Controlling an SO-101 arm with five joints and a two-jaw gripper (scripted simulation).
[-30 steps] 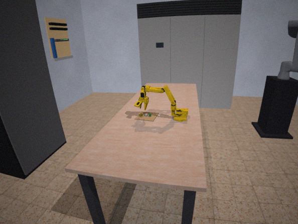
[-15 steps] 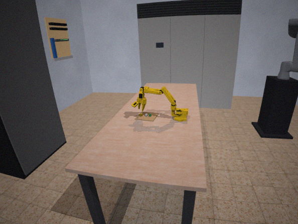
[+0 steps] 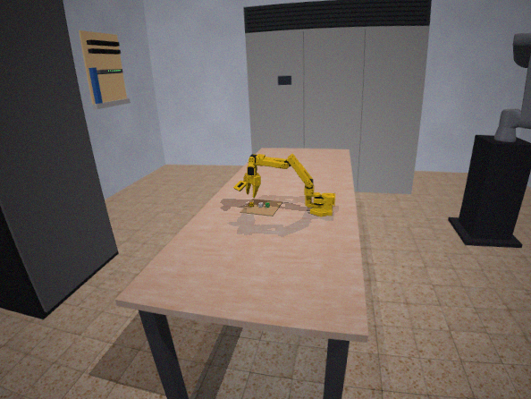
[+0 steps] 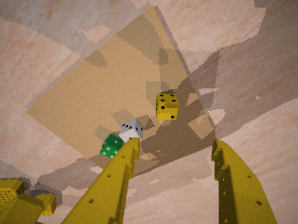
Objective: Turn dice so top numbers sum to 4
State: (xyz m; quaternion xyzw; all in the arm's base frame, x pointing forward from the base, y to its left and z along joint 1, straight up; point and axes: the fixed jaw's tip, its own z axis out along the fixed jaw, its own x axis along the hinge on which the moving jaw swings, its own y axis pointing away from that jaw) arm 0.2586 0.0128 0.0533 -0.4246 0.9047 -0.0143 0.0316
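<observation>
A tan mat (image 3: pixel 261 207) lies flat on the table, and it also shows in the wrist view (image 4: pixel 115 100). Three dice sit on it in a row: a yellow die (image 3: pixel 251 205), a white die (image 3: pixel 260 204) and a green die (image 3: pixel 267 205). In the wrist view the yellow die (image 4: pixel 167 106) stands apart, while the white die (image 4: pixel 131 131) and the green die (image 4: pixel 111 146) are close together near the mat's edge. My gripper (image 3: pixel 253 194) hangs above the dice. In the wrist view its fingers are apart with nothing between them. The left fingertip partly covers the white die.
The arm's yellow base (image 3: pixel 323 205) stands on the table to the right of the mat. A grey robot on a black pedestal (image 3: pixel 489 192) stands on the floor at the far right. A dark cabinet (image 3: pixel 45 157) stands to the left.
</observation>
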